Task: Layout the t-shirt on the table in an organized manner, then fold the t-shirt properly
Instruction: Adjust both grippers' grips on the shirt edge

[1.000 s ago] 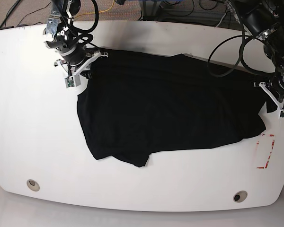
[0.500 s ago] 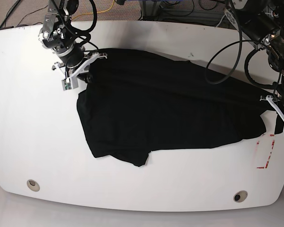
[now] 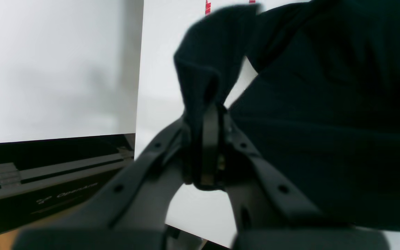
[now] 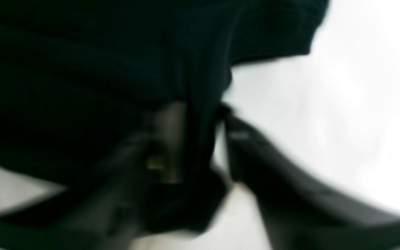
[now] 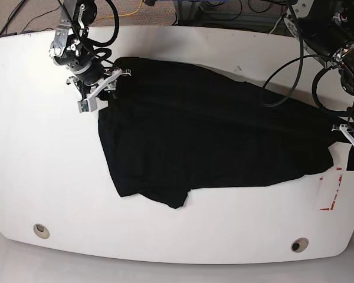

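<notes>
1. Right end effector [image 5: 104, 88], far-left in the base view: jaws clamped on a t-shirt [image 5: 212, 135] corner, lifted.
2. T-shirt spans mid table [image 5: 41, 153], near hem rumpled.
3. Left end effector [image 5: 342, 131]: pinching the opposite edge by the red tape [image 5: 331, 188].
4. Step: spreading. Next likely needs an outward pull, then lowering flat.

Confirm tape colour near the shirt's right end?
Red tape on the white table; clearest in the base view.
</notes>
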Motion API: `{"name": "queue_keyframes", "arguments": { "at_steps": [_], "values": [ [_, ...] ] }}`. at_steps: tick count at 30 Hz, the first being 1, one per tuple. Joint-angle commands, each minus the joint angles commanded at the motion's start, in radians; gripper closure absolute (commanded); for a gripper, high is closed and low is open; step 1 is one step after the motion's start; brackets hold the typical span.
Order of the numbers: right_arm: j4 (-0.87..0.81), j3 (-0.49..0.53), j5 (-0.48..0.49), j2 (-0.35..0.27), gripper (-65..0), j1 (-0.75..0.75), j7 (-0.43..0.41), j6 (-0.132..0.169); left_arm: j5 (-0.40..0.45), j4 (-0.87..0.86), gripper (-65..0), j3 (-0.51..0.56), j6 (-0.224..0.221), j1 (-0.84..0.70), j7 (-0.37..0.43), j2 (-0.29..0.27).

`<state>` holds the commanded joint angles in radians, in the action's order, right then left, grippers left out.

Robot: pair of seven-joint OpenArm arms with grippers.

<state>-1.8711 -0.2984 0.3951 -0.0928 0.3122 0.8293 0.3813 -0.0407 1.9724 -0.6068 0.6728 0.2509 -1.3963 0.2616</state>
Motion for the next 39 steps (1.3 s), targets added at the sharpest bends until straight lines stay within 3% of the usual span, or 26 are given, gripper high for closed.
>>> {"name": "queue_keyframes", "arguments": {
  "at_steps": [4,9,18,23,35,39],
  "values": [
    [-0.008,-0.002,0.003,0.000,-48.5,0.005,0.006,0.005,0.000,0.000,0.0,0.000,0.000,-0.012,0.000,0.000],
    [-0.043,-0.002,0.049,0.003,-48.5,0.068,0.008,0.005,0.000,-0.002,0.0,0.000,0.000,-0.014,0.000,0.000],
    [-0.046,-0.002,0.331,-0.002,-48.5,0.215,0.008,0.006,0.000,-0.002,0.0,0.005,0.000,-0.028,0.000,0.000],
    [-0.040,0.000,0.413,-0.028,-48.5,0.253,0.008,0.006,0.000,-0.002,0.0,0.029,0.000,-0.028,0.000,0.000],
    [0.026,0.008,0.423,-0.029,-48.2,0.292,0.008,0.006,-0.002,-0.002,0.0,0.028,0.000,-0.046,0.004,0.000],
    [0.040,0.064,0.417,-0.031,-48.2,0.292,0.008,0.006,-0.002,-0.002,0.0,0.028,0.000,-0.046,0.004,0.000]
  ]
}}
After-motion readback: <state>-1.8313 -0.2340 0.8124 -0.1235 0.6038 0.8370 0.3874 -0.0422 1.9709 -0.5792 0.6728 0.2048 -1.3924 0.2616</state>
